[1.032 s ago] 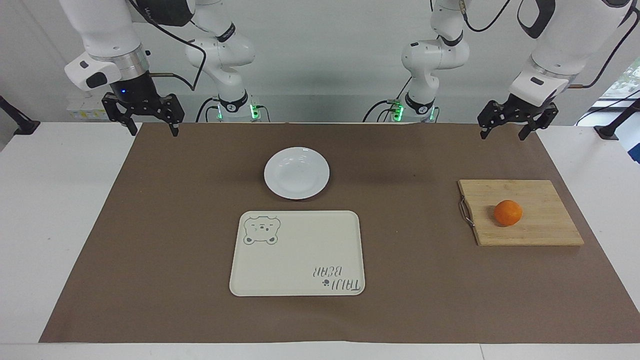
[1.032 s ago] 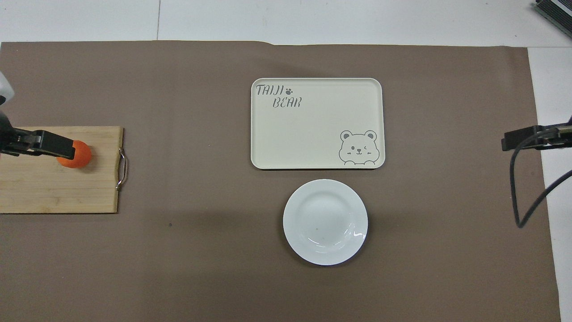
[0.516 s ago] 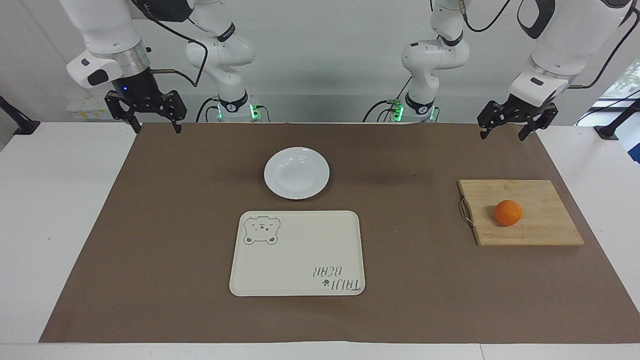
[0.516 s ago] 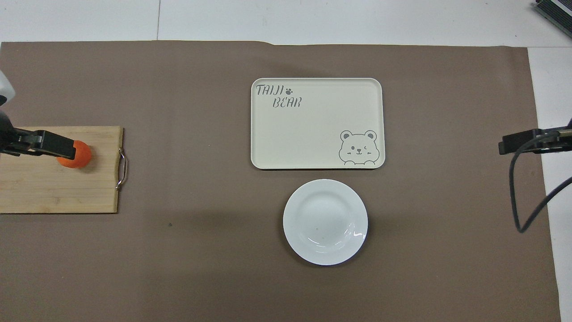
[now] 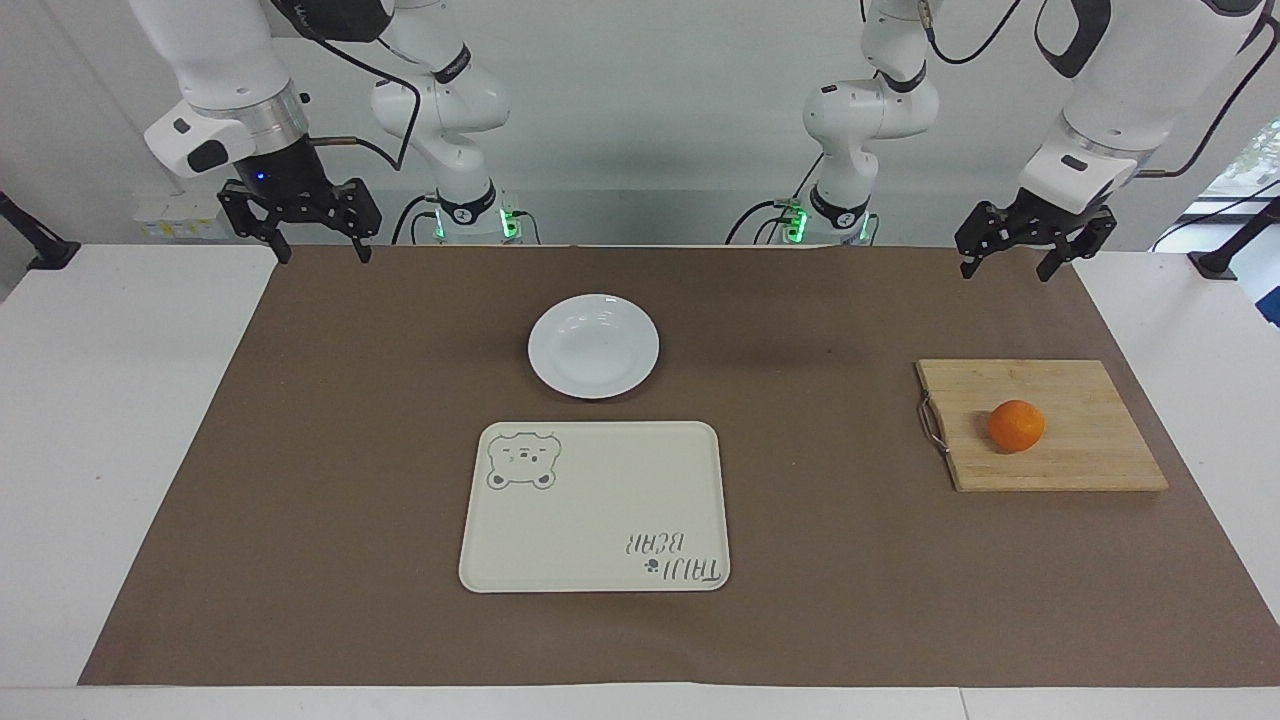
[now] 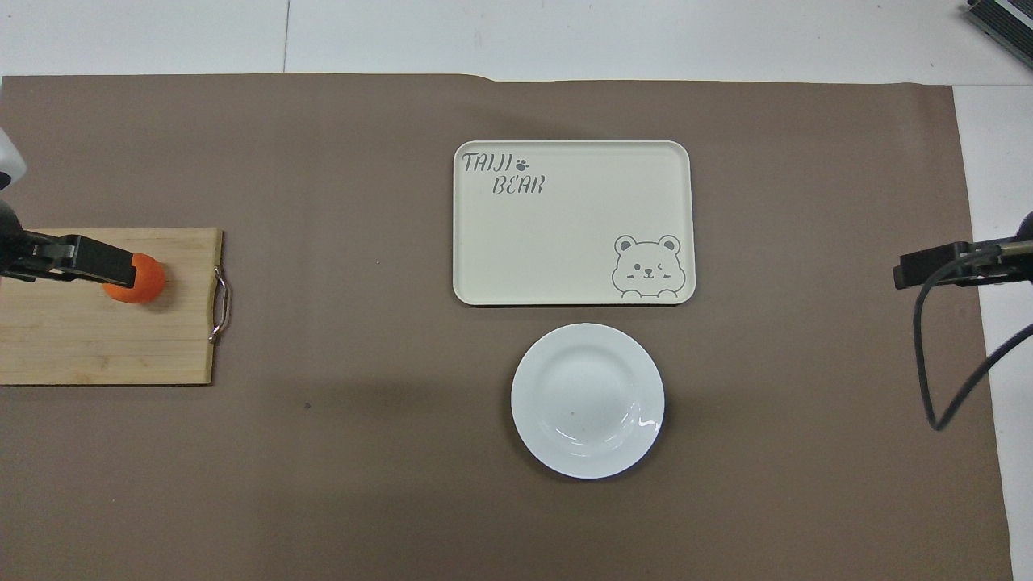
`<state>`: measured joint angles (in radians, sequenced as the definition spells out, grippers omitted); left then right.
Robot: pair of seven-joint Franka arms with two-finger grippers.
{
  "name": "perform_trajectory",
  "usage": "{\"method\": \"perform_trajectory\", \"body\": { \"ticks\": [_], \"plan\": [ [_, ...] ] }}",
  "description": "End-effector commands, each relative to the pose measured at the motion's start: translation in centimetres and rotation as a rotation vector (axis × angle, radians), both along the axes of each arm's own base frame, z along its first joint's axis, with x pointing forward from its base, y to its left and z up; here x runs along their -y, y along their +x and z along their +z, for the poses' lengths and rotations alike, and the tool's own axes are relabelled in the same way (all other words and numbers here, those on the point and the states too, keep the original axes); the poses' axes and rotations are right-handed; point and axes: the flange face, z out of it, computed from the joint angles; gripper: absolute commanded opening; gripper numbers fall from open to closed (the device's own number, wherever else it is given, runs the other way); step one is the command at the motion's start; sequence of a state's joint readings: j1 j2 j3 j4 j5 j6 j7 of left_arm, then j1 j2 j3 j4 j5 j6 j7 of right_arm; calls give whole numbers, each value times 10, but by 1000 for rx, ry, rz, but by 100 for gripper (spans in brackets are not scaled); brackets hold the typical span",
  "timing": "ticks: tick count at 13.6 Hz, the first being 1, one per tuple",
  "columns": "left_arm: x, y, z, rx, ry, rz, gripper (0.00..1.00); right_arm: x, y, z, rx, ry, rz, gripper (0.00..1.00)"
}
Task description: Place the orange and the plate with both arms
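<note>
orange (image 5: 1016,425) sits on a wooden cutting board (image 5: 1060,455) toward the left arm's end of the tabletop in the facing view; the white plate (image 5: 593,346) lies nearer the robots than the cream tray (image 5: 595,506), just beside it. left end effector (image 5: 1010,262) and right end effector (image 5: 320,252) hang high, both spread and holding nothing. overhead, the raised left end effector (image 6: 77,260) overlaps the orange (image 6: 148,279); the plate (image 6: 587,400) is bare.
</note>
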<state>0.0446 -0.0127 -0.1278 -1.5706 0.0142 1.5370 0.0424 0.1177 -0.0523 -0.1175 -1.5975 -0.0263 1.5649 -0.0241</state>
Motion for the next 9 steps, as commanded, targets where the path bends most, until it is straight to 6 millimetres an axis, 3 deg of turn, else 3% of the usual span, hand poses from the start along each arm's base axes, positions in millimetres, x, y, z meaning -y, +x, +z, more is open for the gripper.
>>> {"method": "perform_trajectory", "body": {
  "ticks": [1,5,7,9],
  "plan": [
    [-4,-1,5,-7,-8,1,100,-3,-10,0,-10,3,-3,100],
    [-9,3,1,-21,-6,3,100,-5,-13,0,-18,19,1,100],
    [-24,7,-3,-26,-8,26,100,-5,-16,-2,-26,21,-1,100],
    [-26,16,-15,-32,-7,6,100,-6,-16,-2,-26,23,1,100]
  ]
}}
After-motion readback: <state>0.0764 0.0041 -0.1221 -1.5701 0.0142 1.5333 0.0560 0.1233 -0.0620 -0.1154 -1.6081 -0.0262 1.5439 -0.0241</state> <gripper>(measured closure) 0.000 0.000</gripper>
